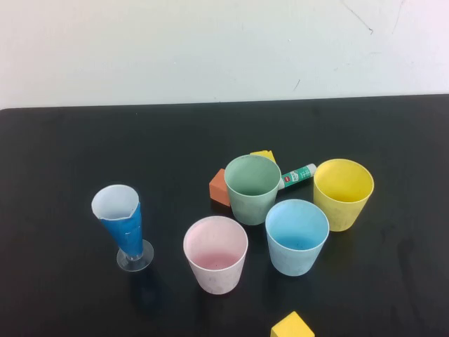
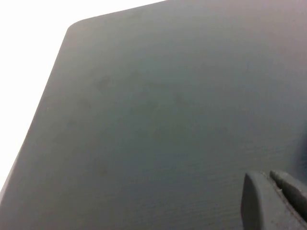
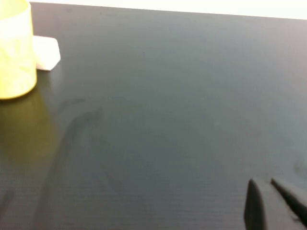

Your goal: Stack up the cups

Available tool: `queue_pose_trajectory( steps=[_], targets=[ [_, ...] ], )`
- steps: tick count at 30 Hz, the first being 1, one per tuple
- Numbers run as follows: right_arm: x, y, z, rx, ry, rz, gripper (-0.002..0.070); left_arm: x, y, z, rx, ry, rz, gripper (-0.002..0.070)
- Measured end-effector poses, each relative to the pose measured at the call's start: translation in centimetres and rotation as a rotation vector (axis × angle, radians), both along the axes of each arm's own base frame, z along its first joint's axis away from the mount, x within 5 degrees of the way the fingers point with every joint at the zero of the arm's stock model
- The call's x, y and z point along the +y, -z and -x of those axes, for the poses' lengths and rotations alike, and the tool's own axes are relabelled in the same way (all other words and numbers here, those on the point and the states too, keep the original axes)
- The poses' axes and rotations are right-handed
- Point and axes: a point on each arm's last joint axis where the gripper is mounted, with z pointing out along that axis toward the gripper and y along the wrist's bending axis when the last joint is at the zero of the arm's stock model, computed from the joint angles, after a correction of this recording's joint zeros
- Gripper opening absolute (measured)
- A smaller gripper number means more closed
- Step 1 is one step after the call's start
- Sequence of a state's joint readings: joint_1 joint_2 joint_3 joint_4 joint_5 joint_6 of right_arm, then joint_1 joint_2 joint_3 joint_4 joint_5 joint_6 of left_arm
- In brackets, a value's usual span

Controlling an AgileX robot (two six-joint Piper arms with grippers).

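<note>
Four cups stand upright and apart in the high view: green (image 1: 252, 188) at the back, yellow (image 1: 342, 192) to the right, pink (image 1: 215, 253) at the front left, light blue (image 1: 297, 236) at the front right. The yellow cup also shows in the right wrist view (image 3: 14, 52). Neither gripper shows in the high view. My left gripper (image 2: 268, 175) shows only its fingertips, closed together and empty over bare table. My right gripper (image 3: 268, 184) shows its fingertips closed together and empty, well away from the yellow cup.
A blue-wrapped cone glass (image 1: 125, 225) on a clear foot stands at the left. An orange block (image 1: 219, 187), a yellow block (image 1: 264, 155) and a glue stick (image 1: 297, 175) lie behind the green cup. Another yellow block (image 1: 292, 326) lies at the front edge. The black table (image 1: 70, 154) ends at a white wall.
</note>
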State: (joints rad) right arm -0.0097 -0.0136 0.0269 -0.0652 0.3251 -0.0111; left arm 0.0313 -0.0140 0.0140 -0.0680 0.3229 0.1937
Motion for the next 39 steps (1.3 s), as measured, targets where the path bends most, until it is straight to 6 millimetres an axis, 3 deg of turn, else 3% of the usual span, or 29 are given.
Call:
queue_pose_trajectory(
  steps=[10, 15, 19, 25, 31, 34, 36, 39],
  targets=[
    [0.5, -0.1, 0.0, -0.006, -0.01, -0.163, -0.0003, 0.0, 0.0, 0.0, 0.0, 0.0, 0.0, -0.0002],
    [1.4, -0.5, -0.1, -0.038, 0.013, -0.539, -0.0003, 0.0, -0.2, -0.1, -0.037, -0.003, 0.009, -0.0002],
    [1.8, -0.9, -0.2, -0.054, 0.024, -0.783, -0.0003, 0.0, -1.6, -0.3, -0.195, -0.019, 0.119, -0.0002],
    [1.9, -1.0, -0.2, -0.058, 0.024, -0.834, -0.0003, 0.5, -4.4, -0.1, -0.507, -0.053, 0.072, -0.0002],
    [1.9, -1.1, -0.2, -0.06, 0.025, -0.836, -0.0003, 0.6, -5.3, 0.2, -0.616, -0.067, 0.083, -0.0002],
    [1.9, -1.1, -0.2, -0.061, 0.023, -0.83, -0.0003, 0.7, -5.4, 0.2, -0.626, -0.063, 0.351, -0.0002],
    [1.9, -1.0, -0.2, -0.061, 0.013, -0.798, -0.0003, 0.7, -5.4, 0.2, -0.626, -0.057, 0.654, -0.0002],
    [2.0, -0.9, -0.1, -0.043, -0.009, -0.745, -0.0003, 0.8, -5.4, 0.2, -0.616, -0.049, 0.972, -0.0002]
  ],
)
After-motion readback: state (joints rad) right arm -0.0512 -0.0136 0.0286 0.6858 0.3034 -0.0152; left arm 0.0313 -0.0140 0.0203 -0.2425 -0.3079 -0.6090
